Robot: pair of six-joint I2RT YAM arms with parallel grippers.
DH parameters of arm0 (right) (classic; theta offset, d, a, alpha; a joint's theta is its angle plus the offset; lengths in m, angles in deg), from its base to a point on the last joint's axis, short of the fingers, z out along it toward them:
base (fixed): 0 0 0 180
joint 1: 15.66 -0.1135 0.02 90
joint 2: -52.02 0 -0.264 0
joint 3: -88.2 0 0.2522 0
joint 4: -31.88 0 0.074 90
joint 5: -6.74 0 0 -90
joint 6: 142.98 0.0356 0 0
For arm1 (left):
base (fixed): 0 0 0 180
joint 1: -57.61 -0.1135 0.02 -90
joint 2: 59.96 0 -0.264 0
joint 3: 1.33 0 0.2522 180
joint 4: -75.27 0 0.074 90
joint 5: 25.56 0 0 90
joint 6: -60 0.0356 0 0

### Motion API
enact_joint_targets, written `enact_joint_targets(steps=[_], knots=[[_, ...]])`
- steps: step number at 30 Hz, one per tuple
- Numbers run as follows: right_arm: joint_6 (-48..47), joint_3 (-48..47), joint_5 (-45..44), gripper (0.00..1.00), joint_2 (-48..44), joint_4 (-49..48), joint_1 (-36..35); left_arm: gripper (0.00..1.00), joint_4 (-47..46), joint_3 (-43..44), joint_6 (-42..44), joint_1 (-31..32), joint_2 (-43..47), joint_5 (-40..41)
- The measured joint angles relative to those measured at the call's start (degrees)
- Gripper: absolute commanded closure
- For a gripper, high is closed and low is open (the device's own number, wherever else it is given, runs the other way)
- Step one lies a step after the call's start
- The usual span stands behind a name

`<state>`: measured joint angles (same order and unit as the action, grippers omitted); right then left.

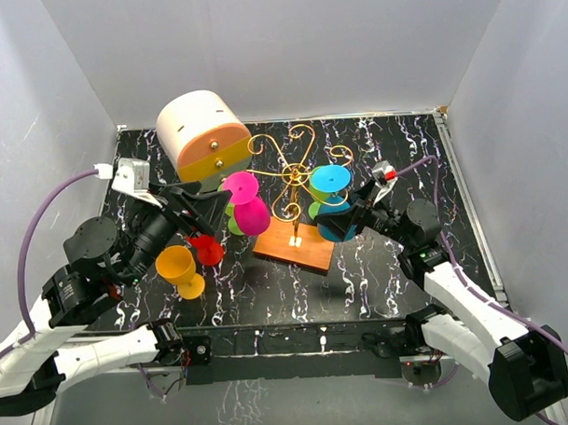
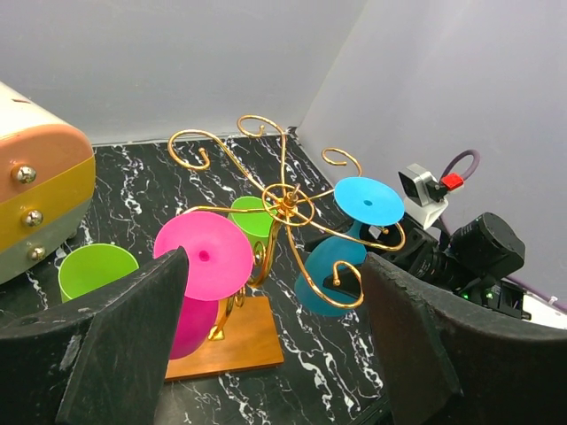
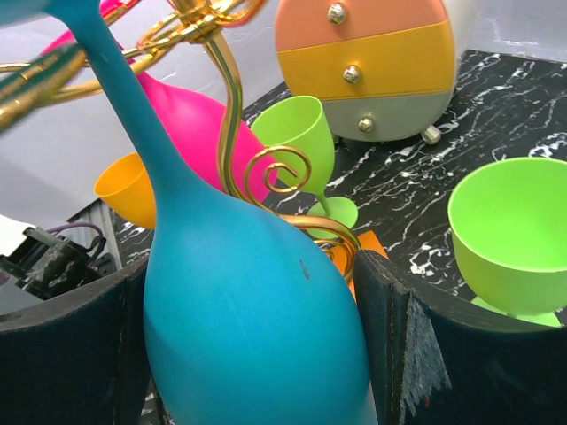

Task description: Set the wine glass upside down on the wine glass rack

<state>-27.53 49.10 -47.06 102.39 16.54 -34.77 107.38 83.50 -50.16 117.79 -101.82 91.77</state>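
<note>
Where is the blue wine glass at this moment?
The blue wine glass hangs upside down on the right side of the wine glass rack in the top view, opposite the pink wine glass, bowl inside the right pincer.

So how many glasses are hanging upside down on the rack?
2. The pink glass hangs on the left of the rack; the blue glass on its right, bowl between the jaws of the right gripper. No other seems hidden.

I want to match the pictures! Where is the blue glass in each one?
Top external: the blue glass hangs upside down right of centre.
Left wrist: right of the middle.
Right wrist: huge, filling the lower middle.
Shared landmark: the gold wire rack it hangs on.
</note>
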Motion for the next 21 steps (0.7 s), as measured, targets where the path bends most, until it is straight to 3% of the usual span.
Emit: enact_joint_targets(steps=[21], knots=[[-2.86, -1.9, 4.5, 0.54, -1.22, 2.58, -1.57, 0.22, 0.11, 0.0, -0.42, 0.0, 0.61, 0.35]])
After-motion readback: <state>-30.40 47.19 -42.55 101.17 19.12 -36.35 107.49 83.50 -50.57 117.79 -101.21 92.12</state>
